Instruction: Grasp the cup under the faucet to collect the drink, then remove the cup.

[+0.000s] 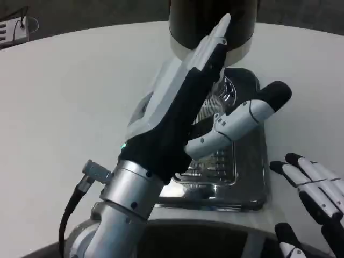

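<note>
No legible labels — left hand (183,107) open over drip tray (236,177); right hand (314,193) open.

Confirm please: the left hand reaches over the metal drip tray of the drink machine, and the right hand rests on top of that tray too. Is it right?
Not quite. The left hand does reach over the metal drip tray of the drink machine, but the right hand is not on the tray. In the head view it sits to the right of the tray, off its edge, fingers apart and holding nothing.

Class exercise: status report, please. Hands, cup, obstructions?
Left hand open, raised over drip tray. Right hand open, waiting beside. Cup hidden behind left hand; cannot confirm.
</note>
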